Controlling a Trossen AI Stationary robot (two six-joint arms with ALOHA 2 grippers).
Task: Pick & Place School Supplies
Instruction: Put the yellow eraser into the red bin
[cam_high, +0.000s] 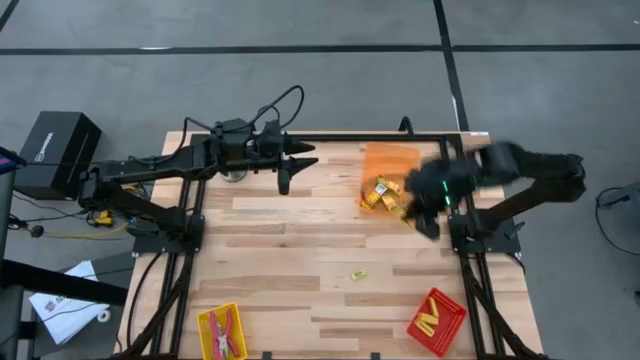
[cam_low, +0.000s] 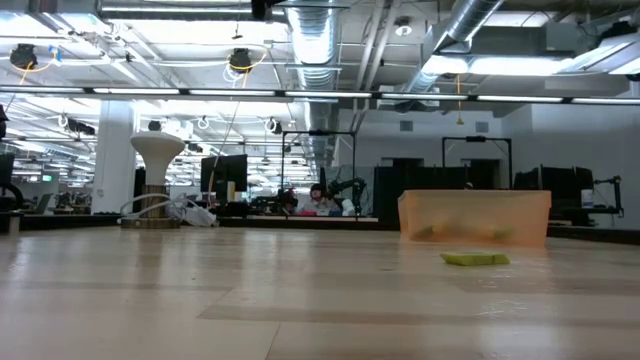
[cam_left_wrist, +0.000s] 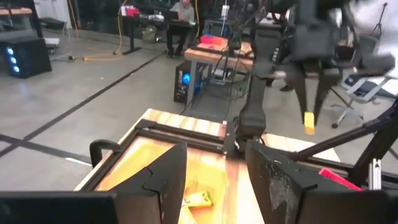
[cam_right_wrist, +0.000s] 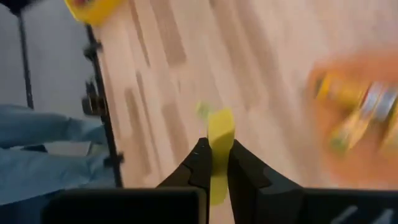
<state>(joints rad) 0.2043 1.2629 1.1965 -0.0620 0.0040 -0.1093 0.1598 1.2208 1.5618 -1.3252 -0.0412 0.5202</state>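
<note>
**Tally of the table**

Trays: three, namely one orange tray (cam_high: 388, 158), one yellow tray (cam_high: 204, 322) and one red tray (cam_high: 452, 326).

Blocks: one loose block (cam_high: 358, 274) on the bare table, and one pinched block (cam_right_wrist: 221, 132) in the right gripper (cam_right_wrist: 217, 144). That makes two that can be counted singly. The heap (cam_high: 385, 195) in the orange tray holds several more, too jumbled to count.

Sticks (cam_high: 430, 318) in the red tray: a few, number unclear.

Red-handled tools (cam_high: 226, 336) in the yellow tray: apparently one.

Arms: two, a left arm (cam_high: 170, 165) and a right arm (cam_high: 535, 165).

Tables: one (cam_high: 280, 250).

White cups: one (cam_low: 157, 165).
</note>
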